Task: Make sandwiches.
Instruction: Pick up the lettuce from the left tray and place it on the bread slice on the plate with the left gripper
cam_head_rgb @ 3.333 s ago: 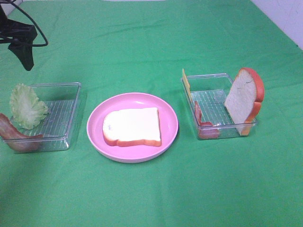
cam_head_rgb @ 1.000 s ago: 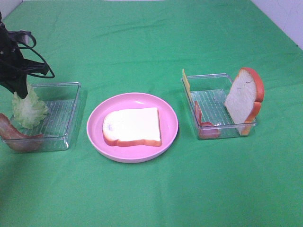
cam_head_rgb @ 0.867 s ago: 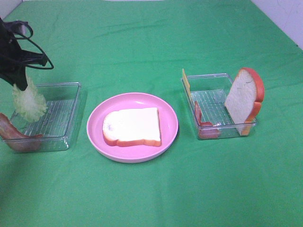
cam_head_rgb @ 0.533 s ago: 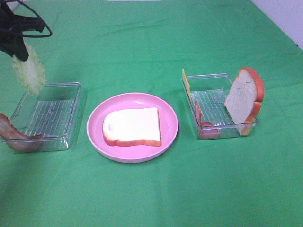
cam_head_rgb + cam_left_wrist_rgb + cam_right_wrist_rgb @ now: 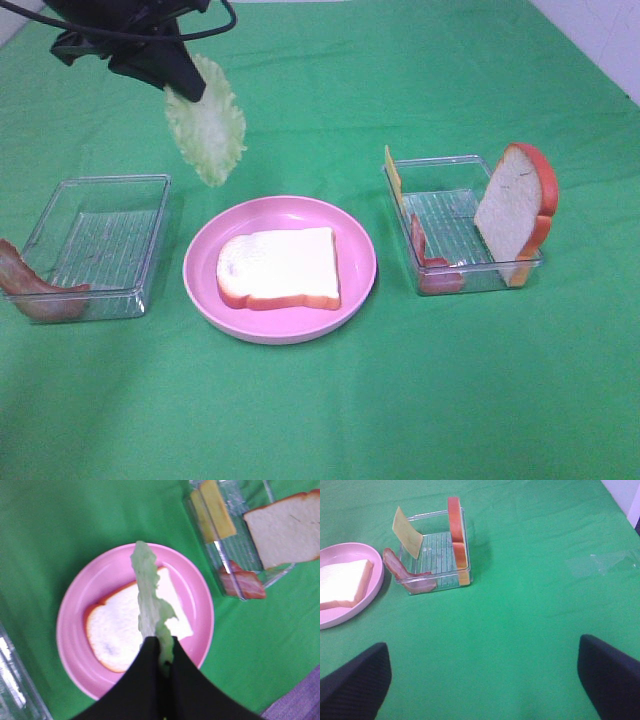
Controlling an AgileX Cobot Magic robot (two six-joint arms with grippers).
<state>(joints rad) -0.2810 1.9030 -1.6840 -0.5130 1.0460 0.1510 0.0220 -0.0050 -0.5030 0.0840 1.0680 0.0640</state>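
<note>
My left gripper [image 5: 183, 82] is shut on a pale green lettuce leaf [image 5: 207, 125] and holds it in the air between the left tray and the pink plate [image 5: 205, 300]. In the left wrist view the leaf [image 5: 148, 605] hangs over a bread slice [image 5: 127, 630] lying on the plate. That bread slice [image 5: 280, 266] lies flat. A second bread slice [image 5: 514, 212], a bacon strip [image 5: 426, 256] and a yellow cheese slice [image 5: 394, 177] stand in the right tray [image 5: 440, 165]. Another bacon strip [image 5: 35, 290] leans on the left tray [image 5: 120, 185]. My right gripper [image 5: 485, 675] is open, far from the food.
Green cloth [image 5: 420, 400] covers the table. The right tray [image 5: 437, 542] and plate [image 5: 377, 577] also show in the right wrist view. A pale wall strip [image 5: 600, 40] lies past the table's far right corner.
My left gripper has lifted the lettuce out of the left tray and carried it up and to the right, toward the plate. The right arm's side looks unchanged.
</note>
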